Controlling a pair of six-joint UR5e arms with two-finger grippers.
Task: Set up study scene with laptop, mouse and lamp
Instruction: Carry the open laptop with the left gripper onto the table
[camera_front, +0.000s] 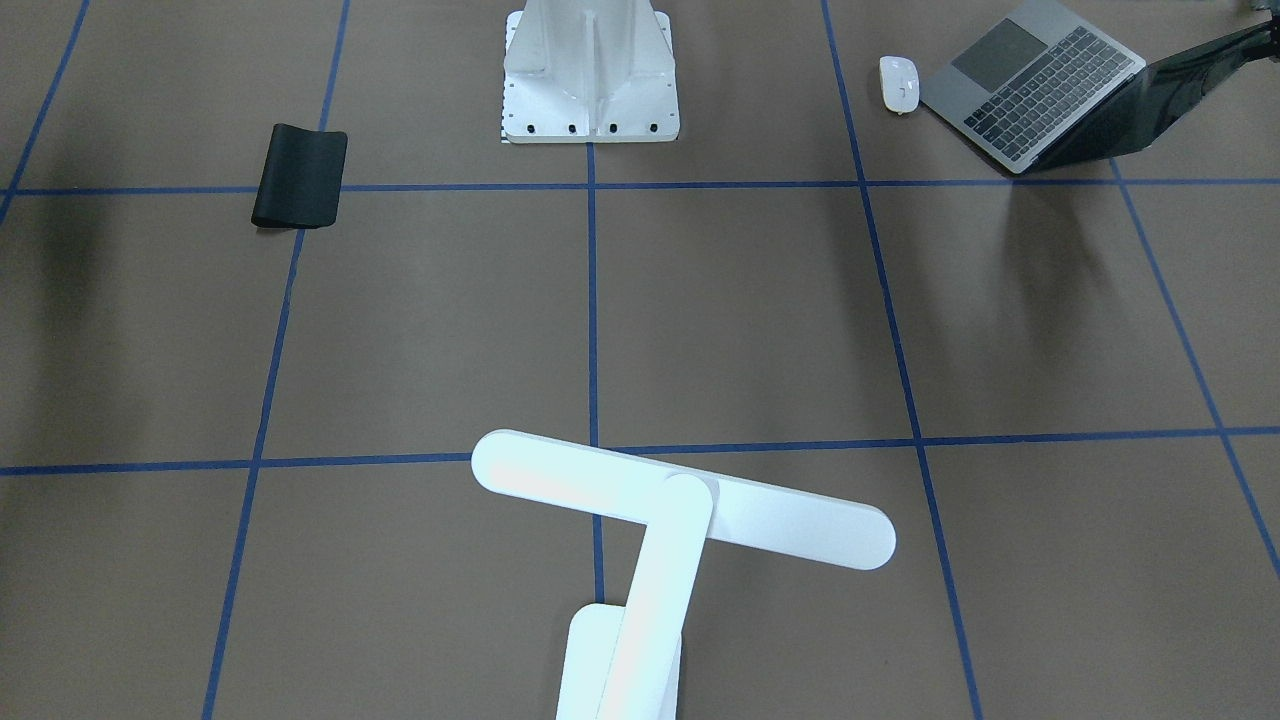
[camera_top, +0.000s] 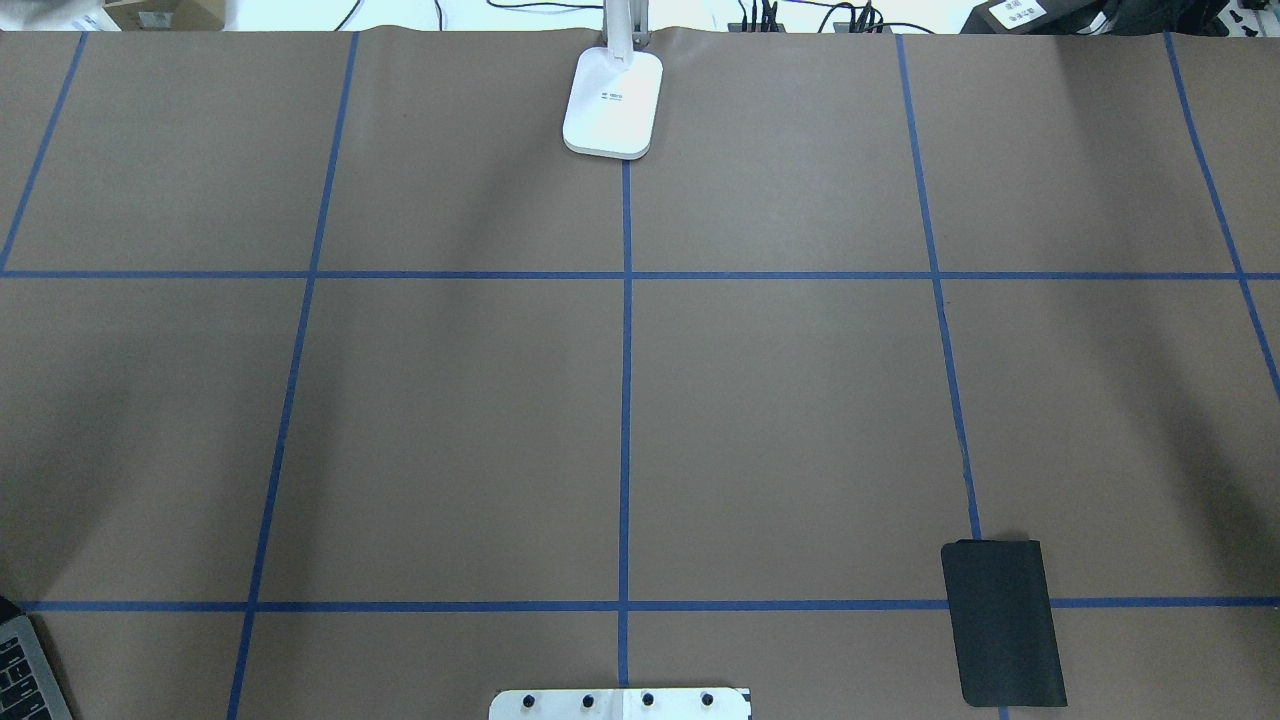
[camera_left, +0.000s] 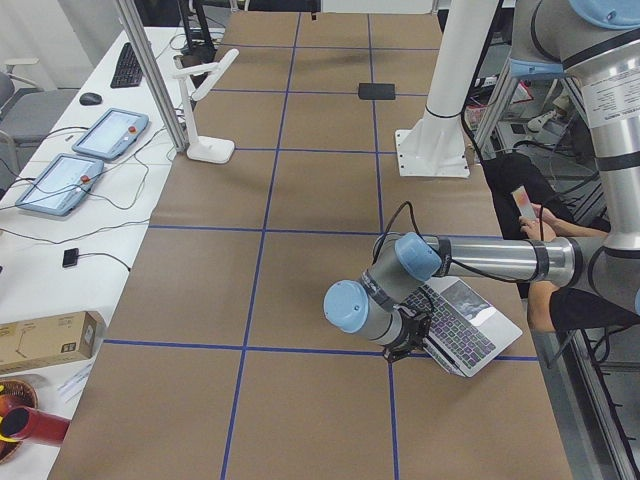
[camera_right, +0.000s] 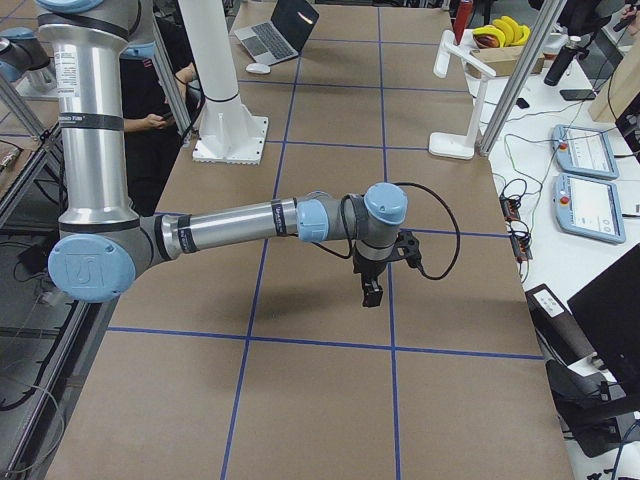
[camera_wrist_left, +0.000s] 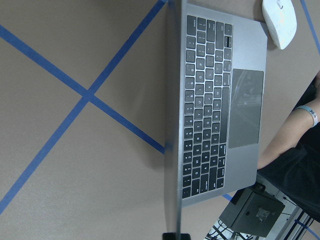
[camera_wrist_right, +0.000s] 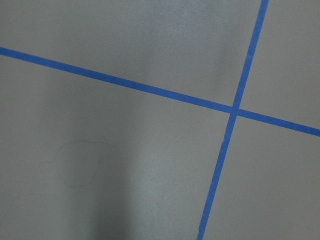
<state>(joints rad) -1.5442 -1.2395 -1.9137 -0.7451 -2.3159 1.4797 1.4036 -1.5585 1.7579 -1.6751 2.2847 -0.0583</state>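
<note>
The laptop (camera_front: 1040, 95) stands open at my left near corner, keyboard up (camera_wrist_left: 220, 100); it also shows in the exterior left view (camera_left: 460, 325). My left gripper (camera_wrist_left: 176, 235) sits at the top edge of its lid, which runs edge-on through the wrist view, and looks shut on it. The white mouse (camera_front: 898, 83) lies just beside the laptop's palm rest (camera_wrist_left: 280, 20). The lamp (camera_front: 680, 500) stands at the table's far middle edge, its base (camera_top: 613, 105) on the centre line. My right gripper (camera_right: 372, 292) hangs above bare paper; it is open.
A black mouse pad (camera_top: 1003, 622) lies near my right front. The white ribbed pedestal (camera_front: 590, 70) stands at the near middle. A person's arm (camera_wrist_left: 300, 125) is close to the laptop. Tablets (camera_left: 105, 135) lie on a side table beyond the lamp.
</note>
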